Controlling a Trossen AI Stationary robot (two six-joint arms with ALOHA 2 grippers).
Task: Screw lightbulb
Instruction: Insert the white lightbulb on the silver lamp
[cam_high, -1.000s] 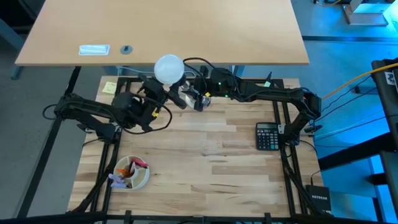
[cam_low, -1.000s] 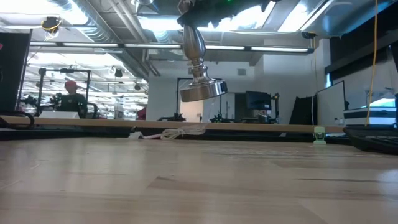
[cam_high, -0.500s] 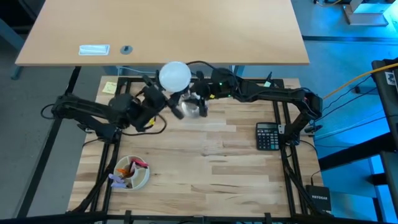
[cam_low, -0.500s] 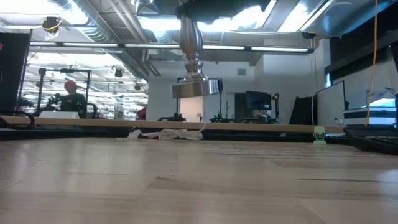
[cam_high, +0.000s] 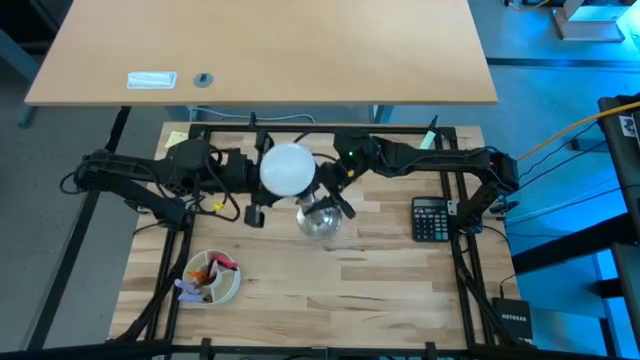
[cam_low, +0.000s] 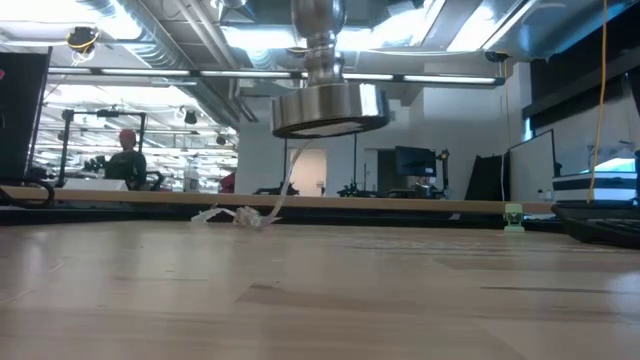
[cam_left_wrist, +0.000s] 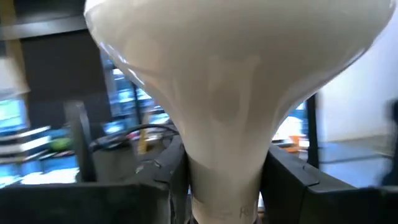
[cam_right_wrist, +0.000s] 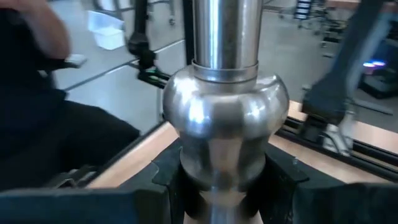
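Note:
The white lightbulb (cam_high: 288, 170) hovers over the middle of the table, dome up, with my left gripper (cam_left_wrist: 224, 186) shut on its narrow lower part. Right beside it is the shiny silver stand (cam_high: 318, 218), held in the air by my right gripper (cam_right_wrist: 222, 180). In the low view its round foot (cam_low: 330, 108) hangs well above the wood and points down. A white cord (cam_low: 280, 195) trails from the foot to the table's far side. The stand's socket top is hidden under the bulb and the grippers. My left gripper pinches the bulb's narrow neck (cam_left_wrist: 224, 168) between its two fingers (cam_left_wrist: 177, 180), just under the flare of the dome. The fingers come in about level from the table's left. The bulb stands upright, dome up, lifted clear. My right gripper pinches the stand's stem at its round bulge (cam_right_wrist: 224, 124) between its two fingers (cam_right_wrist: 280, 177). The fingers come in nearly level from the table's right and lie across the stem. The stand hangs upright, foot down, clear of the table.
A black calculator (cam_high: 433, 218) lies at the right. A bowl (cam_high: 212, 277) with small colourful things sits near the front left. A tan table (cam_high: 260, 50) stands beyond the far edge. A person (cam_low: 125, 160) shows far back in the room.
Both wrists have swung round. My right gripper has carried the stand toward the table's near edge, and the stand has gone from slightly tilted to upright. My left gripper has swung the bulb toward the near edge and the right, next to the stand. Part of the cord has been drawn up off the table.

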